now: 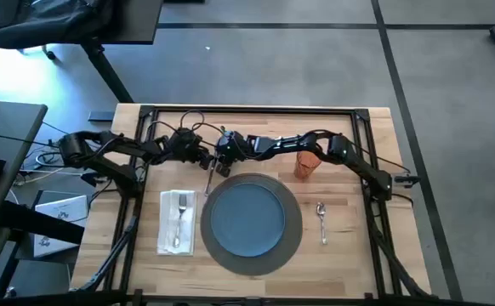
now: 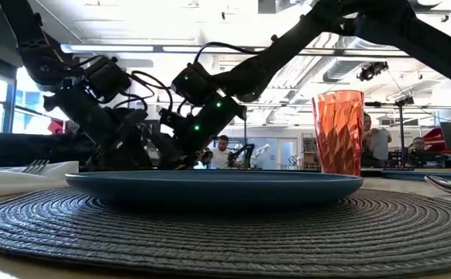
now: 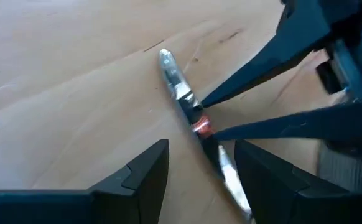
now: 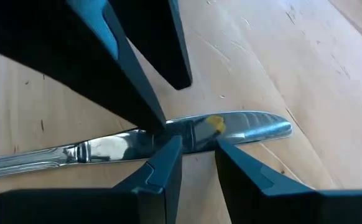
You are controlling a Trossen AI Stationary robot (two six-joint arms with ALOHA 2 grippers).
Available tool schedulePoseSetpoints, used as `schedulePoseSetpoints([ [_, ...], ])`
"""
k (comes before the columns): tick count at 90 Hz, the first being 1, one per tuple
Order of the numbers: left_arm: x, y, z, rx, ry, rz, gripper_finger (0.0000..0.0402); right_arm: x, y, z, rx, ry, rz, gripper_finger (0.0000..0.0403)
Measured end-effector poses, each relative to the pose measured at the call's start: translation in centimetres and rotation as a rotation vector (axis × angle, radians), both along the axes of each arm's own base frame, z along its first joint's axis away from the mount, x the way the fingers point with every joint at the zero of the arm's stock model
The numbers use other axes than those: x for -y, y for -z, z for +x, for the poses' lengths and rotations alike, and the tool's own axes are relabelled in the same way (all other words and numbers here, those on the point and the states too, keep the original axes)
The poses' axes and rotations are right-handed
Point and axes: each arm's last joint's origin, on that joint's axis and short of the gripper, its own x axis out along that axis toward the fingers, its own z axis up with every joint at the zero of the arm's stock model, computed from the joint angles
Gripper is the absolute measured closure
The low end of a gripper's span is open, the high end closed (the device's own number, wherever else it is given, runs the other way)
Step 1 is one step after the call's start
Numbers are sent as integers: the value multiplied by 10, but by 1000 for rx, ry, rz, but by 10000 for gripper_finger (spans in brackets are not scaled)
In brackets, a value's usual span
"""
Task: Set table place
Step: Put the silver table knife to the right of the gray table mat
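A silver knife (image 1: pixel 208 180) lies flat on the table (image 1: pixel 349 255), just beyond the far left rim of the round grey place (image 1: pixel 294 246), which bears a blue plate (image 1: pixel 247 217). My left gripper (image 3: pixel 199 149) is open, with one finger on either side of the knife's handle side (image 3: pixel 221 168). My right gripper (image 4: pixel 198 146) is open too. Its fingertips stand at the knife's blade (image 4: pixel 249 127), close to my left gripper's fingers. My right gripper has both fingertips (image 3: pixel 201 104) at one long edge of the knife, near the middle of the blade, spaced along the knife. The fingers come slanting down from the table's right. Whether they touch the knife I cannot tell. The knife lies flat on the wood.
A white napkin (image 1: pixel 177 223) with a fork (image 1: pixel 179 217) on it lies left of the place. A spoon (image 1: pixel 321 219) lies right of it. An orange cup (image 1: pixel 307 163) stands at the far right of the plate, under my right arm. A black frame (image 1: pixel 256 110) borders the table.
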Motion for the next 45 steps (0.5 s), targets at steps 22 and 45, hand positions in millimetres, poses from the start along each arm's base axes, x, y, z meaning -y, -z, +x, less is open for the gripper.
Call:
schedulePoseSetpoints([
  [22,-7,10,15,-46,24,-58,232,1,1,-1,-15,6,-4,320],
  [45,-8,10,19,-36,43,-83,232,1,2,-1,-20,-3,-14,320],
])
